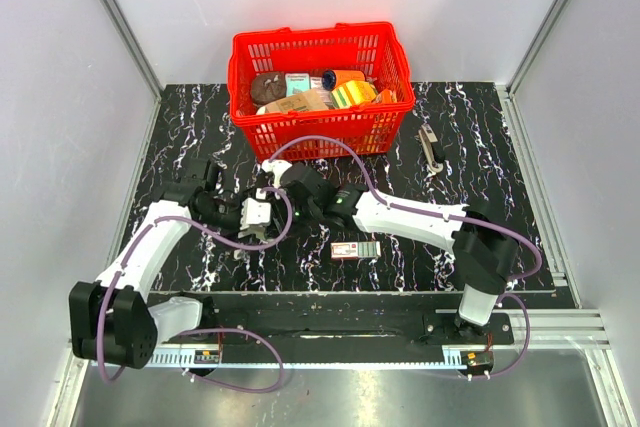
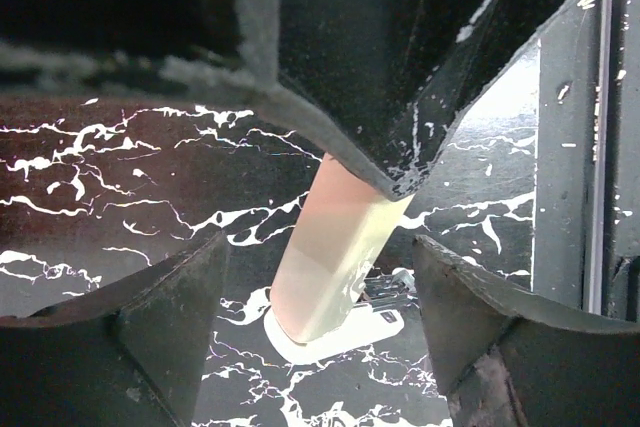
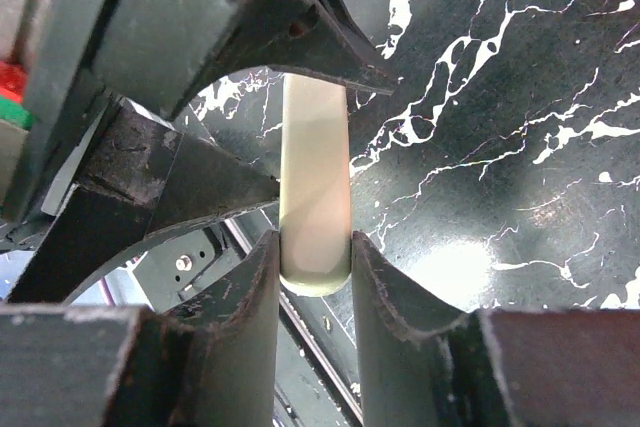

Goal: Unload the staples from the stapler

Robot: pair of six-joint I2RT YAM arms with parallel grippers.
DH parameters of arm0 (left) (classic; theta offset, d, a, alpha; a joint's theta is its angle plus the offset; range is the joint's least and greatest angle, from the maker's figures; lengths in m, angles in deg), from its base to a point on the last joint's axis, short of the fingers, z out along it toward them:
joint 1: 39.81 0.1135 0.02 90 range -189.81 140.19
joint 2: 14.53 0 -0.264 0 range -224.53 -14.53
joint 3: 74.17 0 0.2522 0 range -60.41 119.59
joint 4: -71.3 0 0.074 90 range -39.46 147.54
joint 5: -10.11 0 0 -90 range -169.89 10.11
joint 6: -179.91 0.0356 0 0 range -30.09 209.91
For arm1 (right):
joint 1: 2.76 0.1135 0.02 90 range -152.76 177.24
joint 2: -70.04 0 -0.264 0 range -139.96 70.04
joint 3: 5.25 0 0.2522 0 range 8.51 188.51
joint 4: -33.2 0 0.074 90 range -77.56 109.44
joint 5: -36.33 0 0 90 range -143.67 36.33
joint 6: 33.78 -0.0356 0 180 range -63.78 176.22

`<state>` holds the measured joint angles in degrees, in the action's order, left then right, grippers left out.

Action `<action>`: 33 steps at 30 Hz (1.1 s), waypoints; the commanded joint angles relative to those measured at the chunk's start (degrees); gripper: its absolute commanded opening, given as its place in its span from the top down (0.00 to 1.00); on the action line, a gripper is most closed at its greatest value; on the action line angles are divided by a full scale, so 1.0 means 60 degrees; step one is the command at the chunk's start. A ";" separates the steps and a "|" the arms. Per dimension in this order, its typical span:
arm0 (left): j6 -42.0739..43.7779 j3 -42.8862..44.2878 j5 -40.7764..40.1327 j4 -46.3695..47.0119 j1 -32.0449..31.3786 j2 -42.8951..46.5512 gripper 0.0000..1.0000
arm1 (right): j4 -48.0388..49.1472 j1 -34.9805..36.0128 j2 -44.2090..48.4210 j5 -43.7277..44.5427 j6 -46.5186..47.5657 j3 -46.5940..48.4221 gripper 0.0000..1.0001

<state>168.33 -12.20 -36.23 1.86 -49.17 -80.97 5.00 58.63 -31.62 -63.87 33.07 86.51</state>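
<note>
The stapler (image 1: 262, 215) is cream and white and sits between both grippers, left of the table's middle. Its cream top arm (image 2: 335, 257) is tilted up off the white base (image 2: 345, 337), and the metal staple channel (image 2: 385, 292) shows beside it. My right gripper (image 3: 315, 277) is shut on the end of the cream arm (image 3: 315, 177), with both pads pressed on its sides. My left gripper (image 2: 320, 332) stands open around the stapler's base. Its fingers (image 2: 160, 327) are apart from the stapler on both sides.
A red basket (image 1: 385, 125) full of goods stands at the back. A small red-and-white box (image 1: 355, 249) lies near the front edge. A slim dark object with a silvery strip (image 1: 431, 147) lies right of the basket. White walls close in both sides.
</note>
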 commanded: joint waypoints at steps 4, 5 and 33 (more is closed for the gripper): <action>-0.0017 -0.0899 -0.0655 0.0549 -0.0212 0.0451 0.11 | 0.1659 0.0214 0.0861 -0.0351 -0.0183 0.0331 1.00; -0.0002 -0.0973 -0.0742 0.0637 -0.0226 0.0539 0.10 | 0.1674 0.0213 0.0861 -0.0337 -0.0183 0.0316 1.00; -0.2449 -0.1940 -0.4140 0.6126 -0.0387 0.2311 1.00 | 0.2304 0.0170 0.1869 0.2473 -0.0315 -0.0181 0.36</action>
<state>155.65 -22.74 -46.35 22.73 -51.79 -68.18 9.75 58.34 -29.55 -53.64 32.89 84.56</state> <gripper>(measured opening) 0.264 0.563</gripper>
